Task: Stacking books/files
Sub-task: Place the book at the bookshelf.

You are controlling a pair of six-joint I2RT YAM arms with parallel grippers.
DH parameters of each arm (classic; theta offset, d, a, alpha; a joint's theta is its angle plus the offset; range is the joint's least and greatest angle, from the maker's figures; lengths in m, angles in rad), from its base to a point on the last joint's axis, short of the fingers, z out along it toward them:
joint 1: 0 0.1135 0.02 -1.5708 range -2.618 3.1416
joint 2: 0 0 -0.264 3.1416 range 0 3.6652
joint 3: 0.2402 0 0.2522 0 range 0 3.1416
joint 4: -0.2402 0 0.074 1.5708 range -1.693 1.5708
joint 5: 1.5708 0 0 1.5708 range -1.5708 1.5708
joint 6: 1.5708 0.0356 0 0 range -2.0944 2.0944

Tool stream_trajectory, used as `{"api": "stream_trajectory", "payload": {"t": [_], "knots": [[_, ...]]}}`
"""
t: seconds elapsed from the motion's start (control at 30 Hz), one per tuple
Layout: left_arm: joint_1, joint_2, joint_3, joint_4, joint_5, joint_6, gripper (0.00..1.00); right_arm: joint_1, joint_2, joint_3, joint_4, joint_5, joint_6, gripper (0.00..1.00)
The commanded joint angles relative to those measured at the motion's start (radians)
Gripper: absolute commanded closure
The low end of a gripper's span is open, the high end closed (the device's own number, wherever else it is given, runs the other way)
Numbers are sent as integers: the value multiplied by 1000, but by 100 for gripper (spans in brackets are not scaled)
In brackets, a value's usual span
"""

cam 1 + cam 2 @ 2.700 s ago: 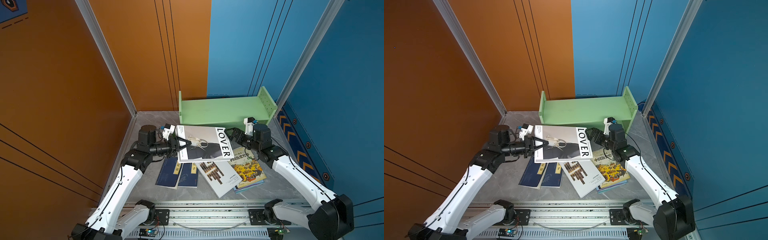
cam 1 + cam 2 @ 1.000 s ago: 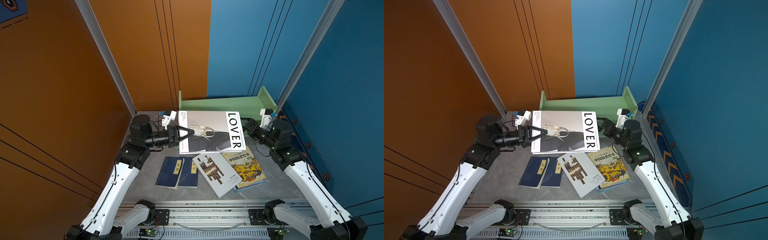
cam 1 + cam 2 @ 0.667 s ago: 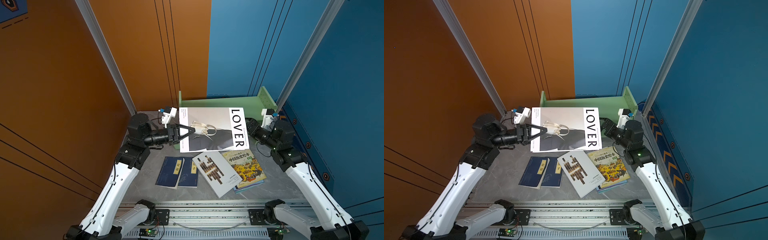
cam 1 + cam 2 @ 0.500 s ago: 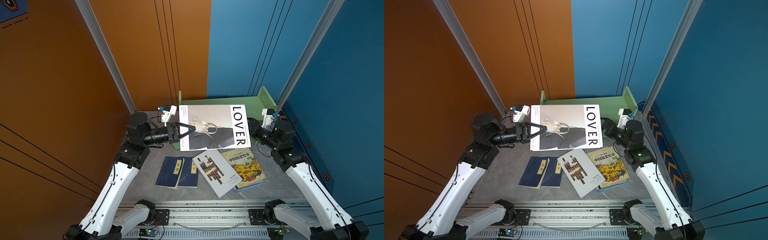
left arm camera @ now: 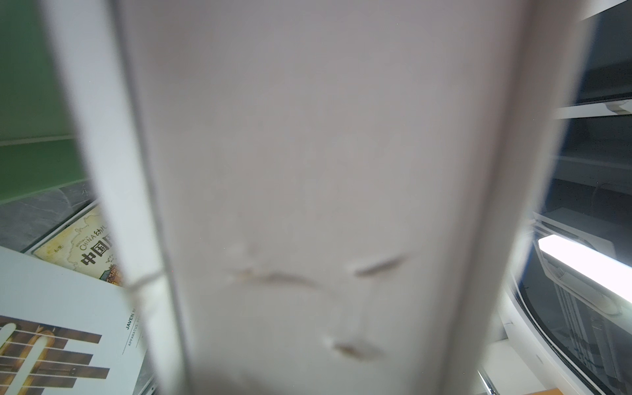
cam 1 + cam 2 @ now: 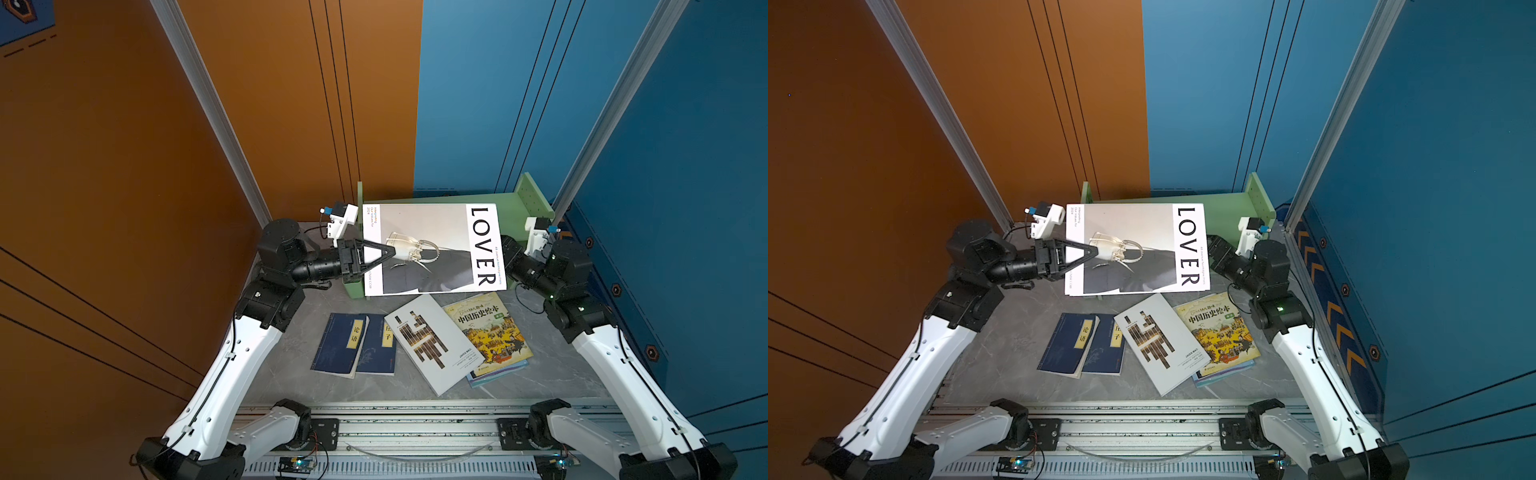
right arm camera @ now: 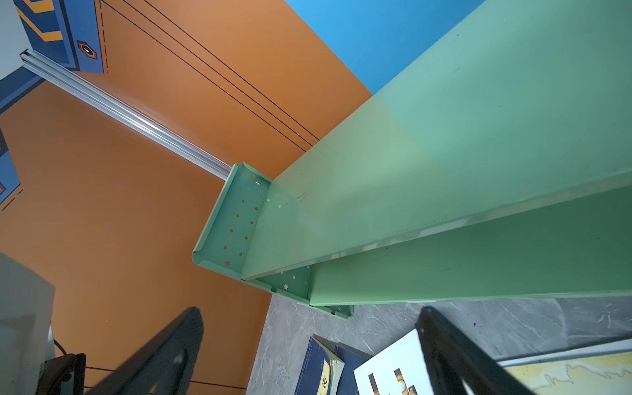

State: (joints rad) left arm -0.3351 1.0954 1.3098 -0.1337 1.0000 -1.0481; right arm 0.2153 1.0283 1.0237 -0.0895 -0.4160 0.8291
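Between the left jaws, the thick white "LOVER" book (image 6: 432, 249) was clamped by the short edge opposite its title. It was raised above the grey marbled desk (image 6: 286, 374) and tilted, with its cover turned up toward both top views. The book's far long edge reached the pale-green metal book rack (image 6: 528, 203), though contact there could not be told.

At the title end of that book the right jaws stood wide apart, partly hidden by its edge. In the right wrist view nothing lay between the black fingers (image 7: 455, 352) — only the rack (image 7: 444, 171), desk and books beyond them.

On the desk below both jaws, the other books lay flat. Nearer the left jaws, the two navy yellow-labelled books (image 6: 353, 345) overlapped side by side. Nearer the right jaws, the white book with brown-black bars (image 6: 432, 345) overlapped the yellow illustrated Chinese picture book (image 6: 490, 336). The thin light-blue book (image 6: 498, 372) showed only its edge — it lay beneath the yellow one.
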Motion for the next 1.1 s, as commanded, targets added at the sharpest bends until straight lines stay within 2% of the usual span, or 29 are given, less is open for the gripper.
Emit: {"api": "stream_trajectory", "payload": {"t": [0.0, 1.07], "knots": [[-11, 3, 41, 59, 12, -1, 83, -8, -17, -4, 20, -13, 11, 0], [-18, 14, 85, 69, 6, 0, 83, -24, -24, -9, 54, -34, 31, 0]]}}
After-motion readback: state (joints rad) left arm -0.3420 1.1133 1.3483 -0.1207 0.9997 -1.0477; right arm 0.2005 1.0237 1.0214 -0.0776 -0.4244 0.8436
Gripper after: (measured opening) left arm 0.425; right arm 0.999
